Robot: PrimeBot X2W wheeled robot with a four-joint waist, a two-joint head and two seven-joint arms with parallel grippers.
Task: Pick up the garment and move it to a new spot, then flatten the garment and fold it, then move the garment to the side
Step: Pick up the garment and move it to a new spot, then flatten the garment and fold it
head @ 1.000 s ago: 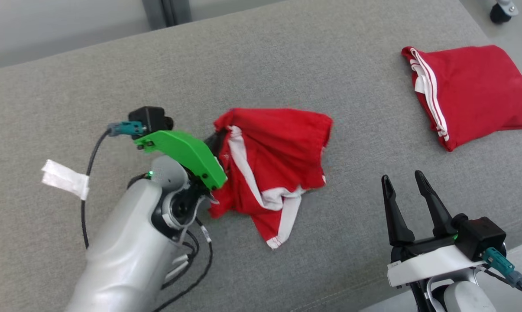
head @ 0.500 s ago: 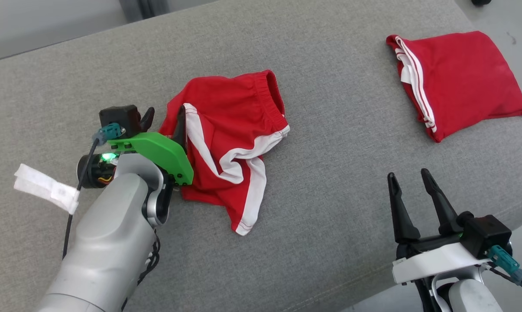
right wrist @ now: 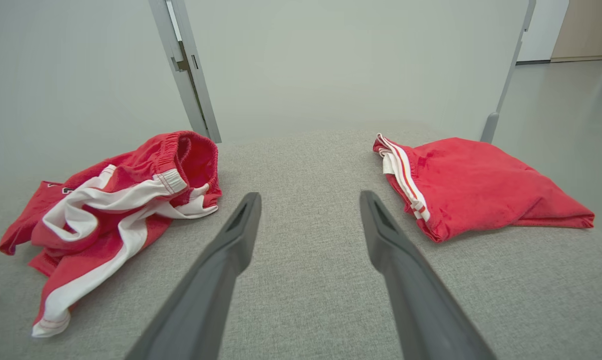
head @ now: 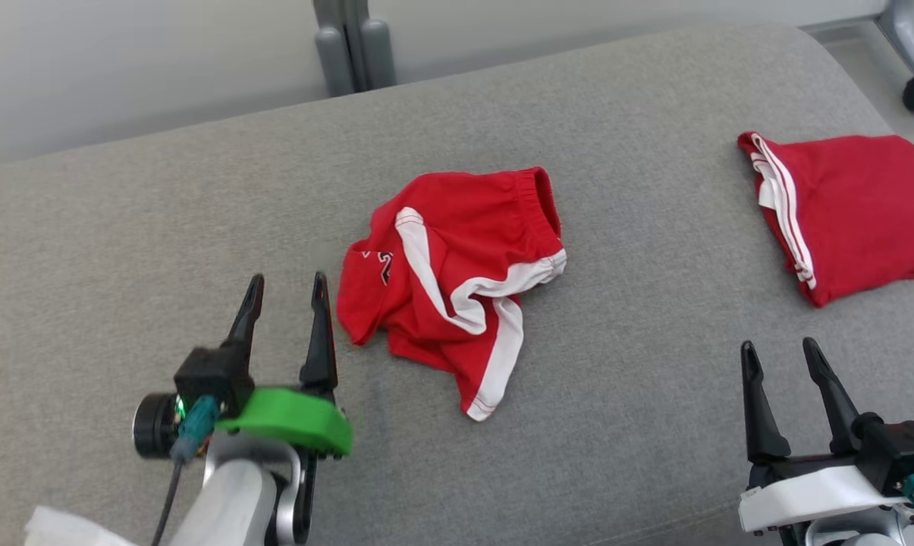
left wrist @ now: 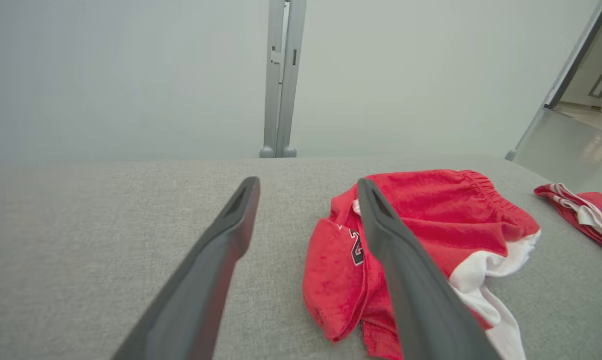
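as the left gripper [head: 287, 280] gapes, garment [head: 457, 280] lies just beside — apart.

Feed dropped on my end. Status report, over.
Left gripper open, empty. Right gripper open, empty. Red shorts crumpled on cushion, beside left gripper, not flattened. Folded garment far right, clear.

The right claw [right wrist: 309, 197] holds its 2 fingers apart, empty, above the grey fabric desk [right wrist: 305, 150]. Left of the claw lies a crumpled red-and-white garment [right wrist: 116, 200]. Right of the claw lies a folded red garment [right wrist: 480, 185].
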